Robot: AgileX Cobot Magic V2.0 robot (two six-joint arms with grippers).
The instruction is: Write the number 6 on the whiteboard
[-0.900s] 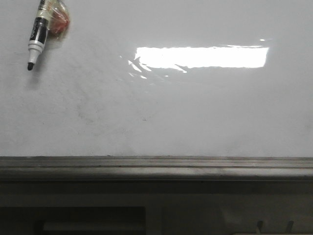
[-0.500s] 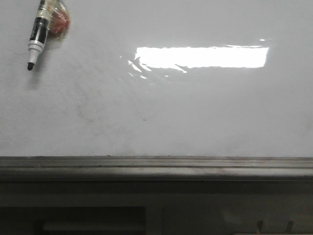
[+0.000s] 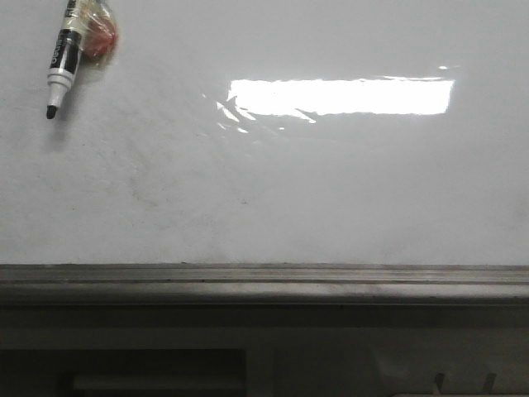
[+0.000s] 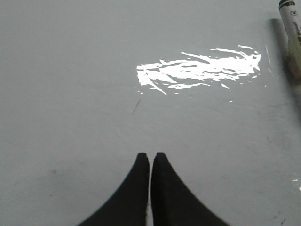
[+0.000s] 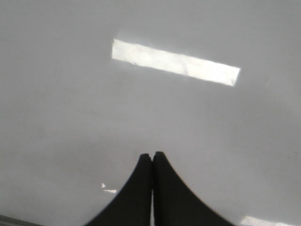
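Observation:
The whiteboard (image 3: 331, 190) fills the front view, glossy white with faint grey smudges and a bright glare patch. No drawn number 6 shows on it. A black-and-white marker (image 3: 62, 62) lies at its far left, tip uncapped, beside a small red and clear wrapped thing (image 3: 100, 37). The marker's end also shows in the left wrist view (image 4: 291, 33). My left gripper (image 4: 150, 155) is shut and empty over bare board, well away from the marker. My right gripper (image 5: 152, 154) is shut and empty over bare board. Neither gripper shows in the front view.
A grey metal ledge (image 3: 264, 281) runs along the board's near edge, with dark fixtures below it. A short thin dark mark (image 4: 135, 106) sits on the board ahead of the left gripper.

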